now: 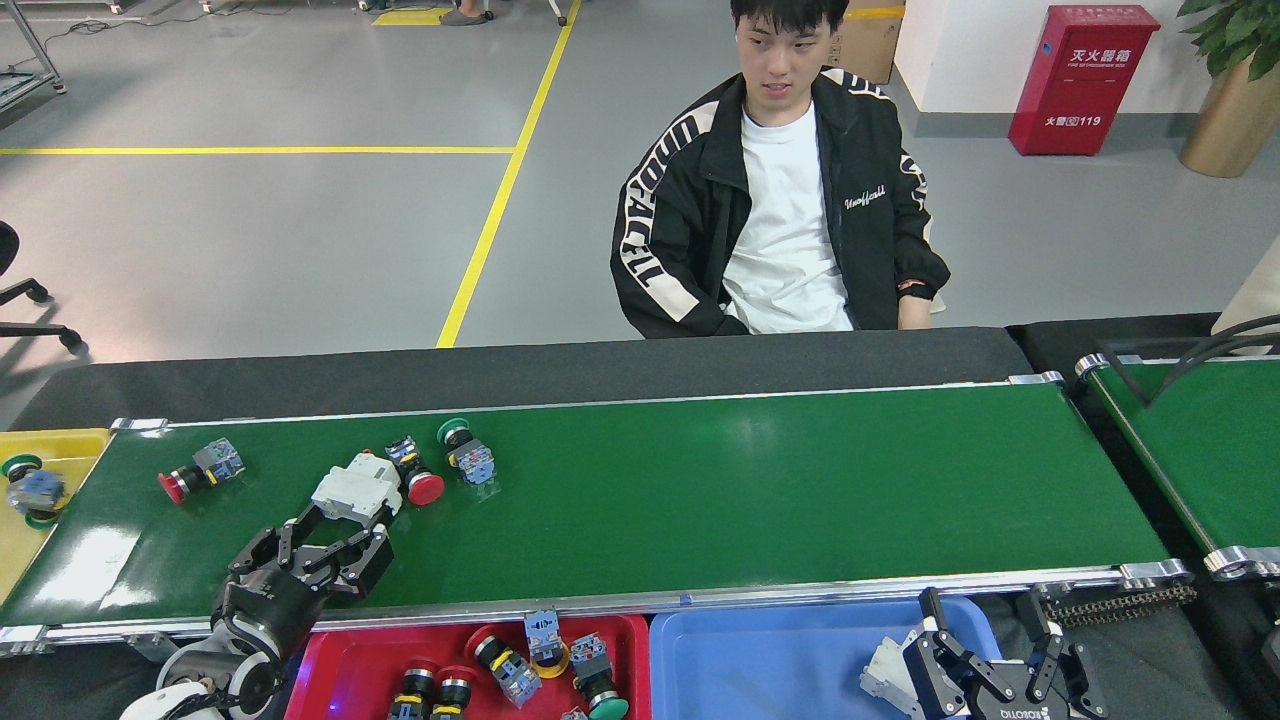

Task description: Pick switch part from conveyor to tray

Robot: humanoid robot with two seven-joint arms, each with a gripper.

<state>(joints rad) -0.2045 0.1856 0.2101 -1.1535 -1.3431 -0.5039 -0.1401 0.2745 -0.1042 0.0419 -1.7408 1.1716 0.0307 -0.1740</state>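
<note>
Reaching left gripper (pixel 338 535) over conveyor (pixel 760 480), fingers spread wide, white switch part (pixel 355 490) lying just beyond at twelve o'clock; holding right gripper (pixel 990 625) parted over blue tray (pixel 760 665).

Parts lie on the left stretch of the conveyor (pixel 700 480), with trays along its near edge.

On the belt's left part, from left to right: a push-button switch (pixel 195 472), a breaker block (pixel 355 490), then two more button switches (pixel 415 472) (pixel 466 452) side by side, the first touching or just beside the block. The left end effector (pixel 335 535) is over the belt just in front of the block. Beyond the belt's left end a tray (pixel 55 445) holds another switch (pixel 28 488). Before the belt's near rail sit two trays side by side: the left one (pixel 340 660) holds several switches, the right one (pixel 760 660) a breaker part (pixel 885 675) beside the right end effector (pixel 985 625). A person (pixel 780 200) sits behind the table (pixel 500 370). A second belt (pixel 1210 450) lies to the right.
</note>
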